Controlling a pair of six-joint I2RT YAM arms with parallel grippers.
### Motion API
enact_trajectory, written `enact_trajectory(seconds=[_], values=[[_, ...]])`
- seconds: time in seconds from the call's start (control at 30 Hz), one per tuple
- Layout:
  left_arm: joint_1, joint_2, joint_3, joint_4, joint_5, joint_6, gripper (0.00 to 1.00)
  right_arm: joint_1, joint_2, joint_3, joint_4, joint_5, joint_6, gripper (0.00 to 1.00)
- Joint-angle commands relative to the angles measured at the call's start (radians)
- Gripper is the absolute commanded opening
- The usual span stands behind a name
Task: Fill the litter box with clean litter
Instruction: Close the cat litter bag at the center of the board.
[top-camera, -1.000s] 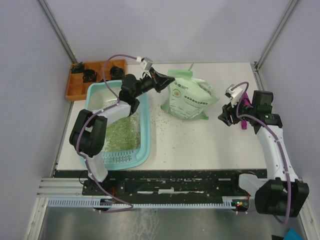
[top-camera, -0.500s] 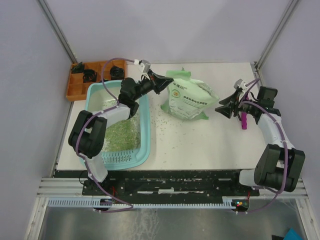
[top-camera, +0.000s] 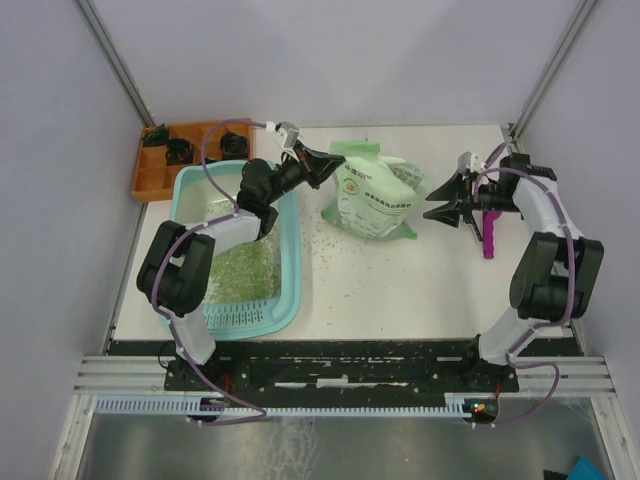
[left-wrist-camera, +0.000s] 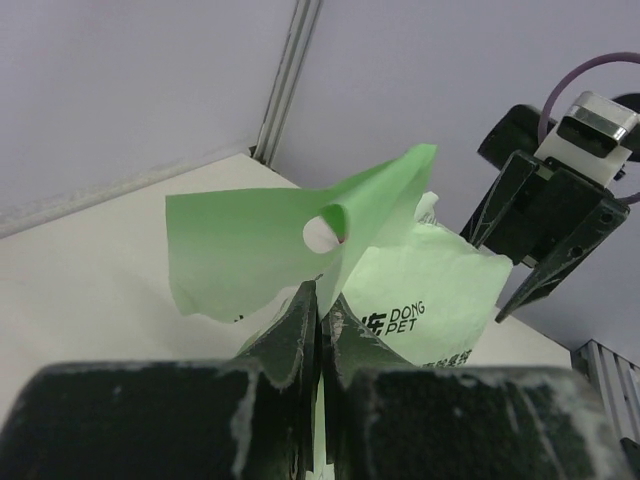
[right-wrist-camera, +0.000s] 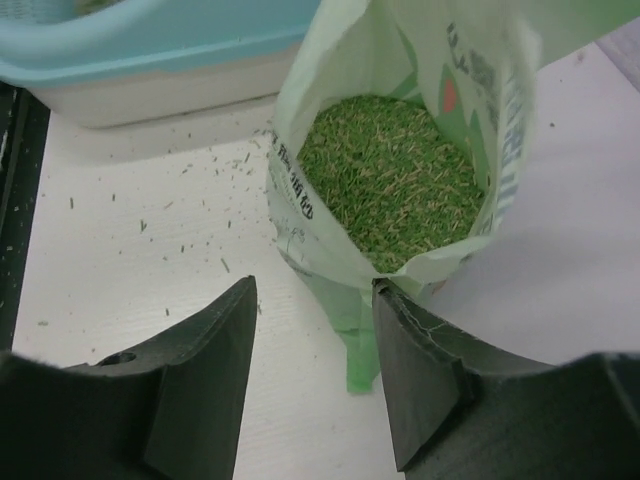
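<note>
Teal litter box (top-camera: 291, 262) sits at the table's (top-camera: 420, 290) left side, long axis running near to far, with its ribbed ledge at the near end.

**Top view**
- Litter (top-camera: 243, 268) covers the nearer part of the box floor. The far part is bare and whitish.
- Stray granules are scattered on the table between box and bag (top-camera: 378, 200).
- The bag lies right of the box, at the far middle of the table, top toward the far edge.
- Left arm rises from its base, doubles over the box and stretches far-right across the box's far corner.
- Left gripper (top-camera: 322, 165) is at the bag's upper left edge, jaws pressed together on the bag's flap.
- Right arm runs up the right edge, elbow high, wrist folded back to the left.
- Right gripper (top-camera: 437, 200) points left, just beside the bag's right side, jaws spread and holding nothing.
- Magenta scoop (top-camera: 488, 240) lies on the table under the right wrist.
- Orange tray (top-camera: 150, 182) is at the far left corner, beyond the box.

**Left wrist**
- Fingers (left-wrist-camera: 303, 318) are closed tight, pinching the green flap. The flap, with its punched hole, stands up above them.
- The right gripper hangs open beyond the bag, on the right.

**Right wrist**
- Both fingers are partly apart, tips well above the table, nothing between them but a bag corner and the tabletop.
- The bag mouth gapes just ahead, with green litter filling it.
- The box wall crosses the upper left, apart from the bag.
</note>
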Motion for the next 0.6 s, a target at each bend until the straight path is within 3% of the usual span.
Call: enact_trajectory(seconds=[0.0,0.13,0.37,0.57], values=[[0.013,-0.074,0.007,0.114,-0.060,-0.020,0.03,0.002,0.193,0.254,-0.812,-0.153,-0.767,0.56],[0.013,-0.092,0.021,0.089,-0.062,-0.005,0.03,-0.034,0.202,0.260,-0.820,-0.176,-0.828,0.55],[0.009,-0.112,0.030,0.050,-0.074,0.023,0.03,-0.077,0.162,0.256,-0.821,-0.161,-0.792,0.52],[-0.024,-0.113,0.052,-0.013,-0.070,0.076,0.03,-0.108,0.194,0.379,-0.821,-0.064,-0.550,0.54]])
